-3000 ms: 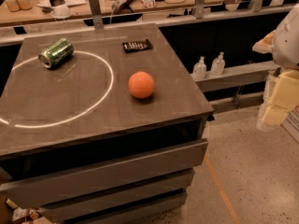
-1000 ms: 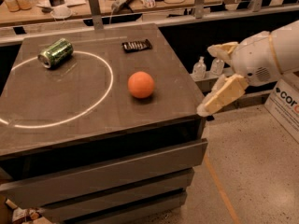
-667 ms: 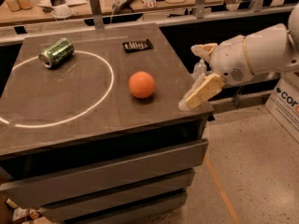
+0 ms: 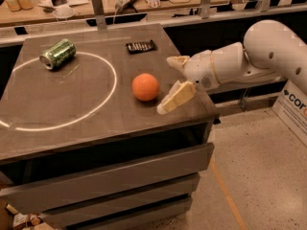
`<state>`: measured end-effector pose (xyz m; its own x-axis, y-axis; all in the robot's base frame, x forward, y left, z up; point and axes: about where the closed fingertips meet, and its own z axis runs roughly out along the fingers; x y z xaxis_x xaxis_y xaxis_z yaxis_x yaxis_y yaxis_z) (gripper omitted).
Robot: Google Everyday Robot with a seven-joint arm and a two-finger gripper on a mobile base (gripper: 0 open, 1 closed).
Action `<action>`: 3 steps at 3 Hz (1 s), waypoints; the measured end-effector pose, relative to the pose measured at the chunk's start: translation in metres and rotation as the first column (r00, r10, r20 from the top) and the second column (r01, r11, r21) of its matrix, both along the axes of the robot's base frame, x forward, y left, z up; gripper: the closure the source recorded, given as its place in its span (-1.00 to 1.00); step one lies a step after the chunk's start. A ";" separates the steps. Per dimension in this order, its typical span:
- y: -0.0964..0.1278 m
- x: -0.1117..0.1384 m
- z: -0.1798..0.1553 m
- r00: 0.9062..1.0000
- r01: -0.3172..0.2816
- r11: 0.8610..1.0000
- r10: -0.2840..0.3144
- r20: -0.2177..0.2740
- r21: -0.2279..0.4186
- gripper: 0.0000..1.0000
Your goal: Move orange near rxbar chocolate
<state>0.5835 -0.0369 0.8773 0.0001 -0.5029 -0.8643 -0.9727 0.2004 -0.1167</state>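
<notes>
- The orange (image 4: 145, 86) sits on the table (image 4: 96, 123), nearer the right edge, about midway between front and back.
- The rxbar (image 4: 141, 46) lies flat near the back edge, right of centre, well apart from the orange.
- The gripper (image 4: 164, 86) reaches in over the right edge, just beside the orange. Its fingers are spread wide with nothing between them.
- A can (image 4: 57, 54) lies on its side toward the back-left corner, at the rim of a white ring (image 4: 111, 87) marked on the top.

orange (image 4: 145, 86) on table (image 4: 91, 126), right of centre | rxbar chocolate (image 4: 141, 46) behind it, near rear edge | can (image 4: 57, 54) rear-left | gripper (image 4: 171, 83) just right of orange
</notes>
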 end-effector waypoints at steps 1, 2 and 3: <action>0.025 0.012 -0.017 0.998 -0.048 0.998 0.050 -0.037 0.050 -1.00; 0.048 0.020 -0.023 0.994 -0.097 0.991 0.101 -0.045 0.090 -0.65; 0.051 0.020 -0.024 0.993 -0.101 0.991 0.106 -0.046 0.091 -0.17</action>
